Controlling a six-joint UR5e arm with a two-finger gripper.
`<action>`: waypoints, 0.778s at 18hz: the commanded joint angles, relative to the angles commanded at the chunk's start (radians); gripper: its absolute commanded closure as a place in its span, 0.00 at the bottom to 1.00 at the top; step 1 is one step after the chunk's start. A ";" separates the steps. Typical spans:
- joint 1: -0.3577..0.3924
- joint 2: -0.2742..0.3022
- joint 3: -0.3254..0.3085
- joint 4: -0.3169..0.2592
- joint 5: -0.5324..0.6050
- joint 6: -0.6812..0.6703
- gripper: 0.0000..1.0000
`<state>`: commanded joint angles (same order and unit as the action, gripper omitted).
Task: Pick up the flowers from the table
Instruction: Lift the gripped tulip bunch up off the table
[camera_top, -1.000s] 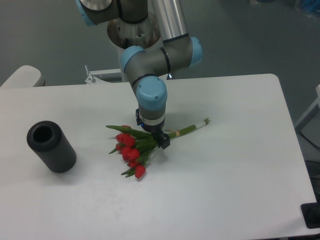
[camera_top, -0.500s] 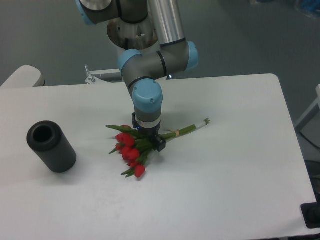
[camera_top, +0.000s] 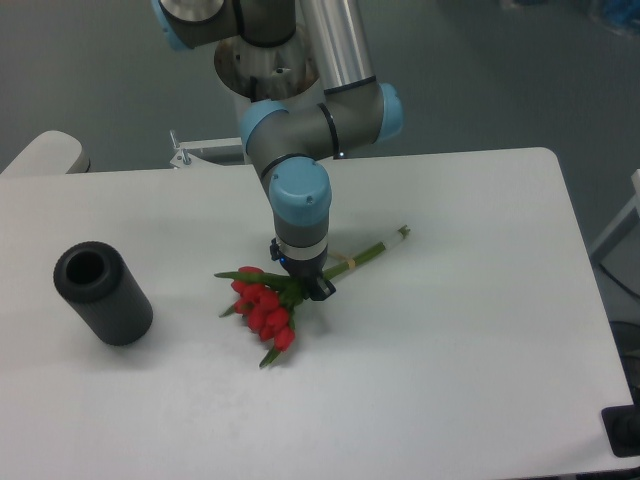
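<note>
Flowers (camera_top: 268, 308): red tulip bunch near the middle of the white worktop (camera_top: 450, 330), buds pointing near-left, pale stem ends far-right. Gripper (camera_top: 308, 284): jaws pinching the bunch just above the buds. Change against half a second earlier: buds drawn together, stems swung to a steeper slant and stem ends shifted, so the bunch appears caught and starting to lift. Whether the buds have cleared the surface cannot be told. Dark grey cylinder (camera_top: 102, 293): well to the left.
</note>
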<state>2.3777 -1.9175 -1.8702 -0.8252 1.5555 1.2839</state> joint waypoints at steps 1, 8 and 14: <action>-0.002 0.002 0.029 0.000 -0.024 0.000 0.72; 0.046 0.017 0.213 -0.023 -0.333 -0.015 0.72; 0.110 0.026 0.273 -0.009 -0.587 -0.113 0.72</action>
<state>2.4881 -1.8914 -1.5970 -0.8345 0.9684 1.1708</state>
